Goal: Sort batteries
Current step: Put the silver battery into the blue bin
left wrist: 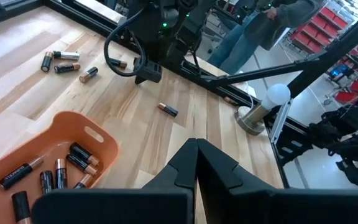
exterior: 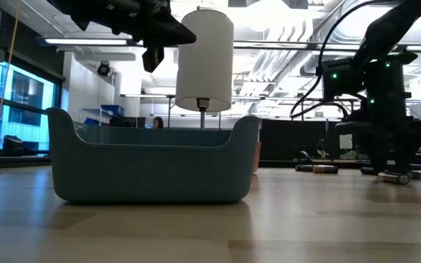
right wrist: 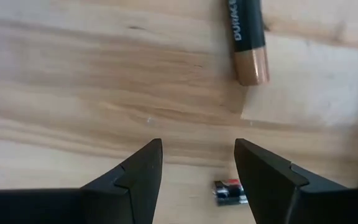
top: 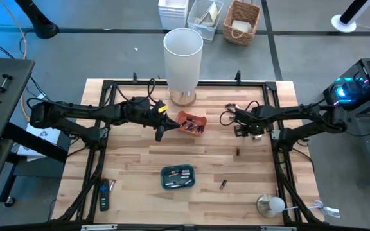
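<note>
Several batteries lie in the orange tray [top: 191, 123] [left wrist: 55, 163], which rests on the table just beyond my left gripper [left wrist: 196, 155] [top: 160, 133]. That gripper is shut with nothing in it and hangs above the table. My right gripper [right wrist: 197, 163] [top: 241, 129] points down, open, close over the bare wood. A black-and-copper battery [right wrist: 248, 42] lies flat just past its fingertips, apart from them. More loose batteries lie near it [left wrist: 61, 61] [left wrist: 87, 74], one at mid-table [top: 237, 151] [left wrist: 168, 109] and one toward the near edge [top: 223, 184]. The teal tray [top: 177, 177] [exterior: 152, 157] holds several batteries.
A tall white cylinder [top: 183, 63] stands at the table's far middle. A black remote [top: 103, 196] lies at the near left. A small lamp with a round bulb [top: 270, 205] sits at the near right. Black frame rails [top: 281, 160] run along the table's sides.
</note>
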You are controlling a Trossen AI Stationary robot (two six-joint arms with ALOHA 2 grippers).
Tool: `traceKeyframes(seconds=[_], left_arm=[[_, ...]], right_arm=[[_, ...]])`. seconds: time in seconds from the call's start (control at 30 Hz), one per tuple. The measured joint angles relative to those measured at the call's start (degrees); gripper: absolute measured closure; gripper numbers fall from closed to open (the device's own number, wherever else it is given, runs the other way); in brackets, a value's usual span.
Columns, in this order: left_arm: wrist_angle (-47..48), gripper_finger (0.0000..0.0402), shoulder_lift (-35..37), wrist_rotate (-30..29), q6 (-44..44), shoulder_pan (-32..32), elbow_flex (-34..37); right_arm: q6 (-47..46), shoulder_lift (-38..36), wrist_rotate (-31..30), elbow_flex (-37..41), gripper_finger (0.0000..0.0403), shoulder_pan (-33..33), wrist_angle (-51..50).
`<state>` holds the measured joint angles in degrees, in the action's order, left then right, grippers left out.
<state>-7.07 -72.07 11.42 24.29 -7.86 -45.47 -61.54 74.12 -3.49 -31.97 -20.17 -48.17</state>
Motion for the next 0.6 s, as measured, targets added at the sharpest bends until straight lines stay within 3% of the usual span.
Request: traceKeyframes(seconds=[0.17,0.3,0.47,0.6], left_arm=[[0.3,0.0401,0.0,-0.1,-2.5,0.0,0.0],[0.4,0.0401,0.0,-0.1,-5.0,0.0,0.0],[0.4,0.0402,0.0,-0.1,-7.8,-0.1,0.0],[0.9,0.0402,0.0,-0.1,-9.5,-0.8,0.0]], right_arm=[[-12.7,-3.3,-3.0,-1.1,0.0208,4.2,-1.4],[-27.4,-7.1,-6.0,-2.1,0.0213,12.0,-4.9],[-48.2,-7.7,-9.5,-2.1,0.0240,23.3,-11.3],[-61.6,-6.8,-11.4,-2.1,0.0263,26.5,-13.3]])
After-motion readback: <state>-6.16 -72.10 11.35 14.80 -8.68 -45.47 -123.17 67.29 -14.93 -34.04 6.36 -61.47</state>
